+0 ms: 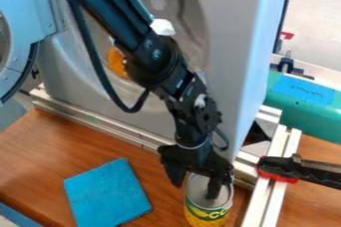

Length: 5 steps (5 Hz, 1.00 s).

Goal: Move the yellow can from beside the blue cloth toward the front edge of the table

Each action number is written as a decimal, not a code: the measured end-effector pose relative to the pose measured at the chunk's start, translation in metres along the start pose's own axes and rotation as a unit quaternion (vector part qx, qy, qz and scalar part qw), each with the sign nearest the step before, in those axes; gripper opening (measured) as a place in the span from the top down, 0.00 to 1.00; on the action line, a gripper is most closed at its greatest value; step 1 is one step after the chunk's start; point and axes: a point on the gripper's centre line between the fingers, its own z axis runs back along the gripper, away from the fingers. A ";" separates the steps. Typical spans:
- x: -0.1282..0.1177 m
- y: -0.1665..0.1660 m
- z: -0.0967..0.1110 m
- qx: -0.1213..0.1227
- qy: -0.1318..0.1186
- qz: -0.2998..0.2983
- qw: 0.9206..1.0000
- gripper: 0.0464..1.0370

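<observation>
Open-topped can (206, 214), yellow and green, nearest; base cut off. Stands on worktop (40, 156) near the corner where metal rails (263, 198) meet. Pincer (194, 190) open, fingers apart: one outside the rim, one down in the can's mouth, hiding part of the inside; contact unclear. Blue cloth (106, 193) toward worktop's near edge, bottom cut off. Black-and-red clamp (303, 170) at rails, end cut off.

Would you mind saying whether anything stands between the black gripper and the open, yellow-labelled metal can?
Nothing visible does: the gripper is right at the can, one finger inside its open top. The square blue cloth lies off to the side.
</observation>
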 end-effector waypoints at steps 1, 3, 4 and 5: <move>-0.009 0.005 0.001 0.021 0.029 0.009 0.999 0.04; -0.058 0.014 0.007 0.034 0.152 -0.012 0.988 0.04; -0.074 0.014 0.003 0.008 0.184 -0.006 0.983 0.04; -0.081 0.014 0.002 0.002 0.196 -0.006 0.981 0.04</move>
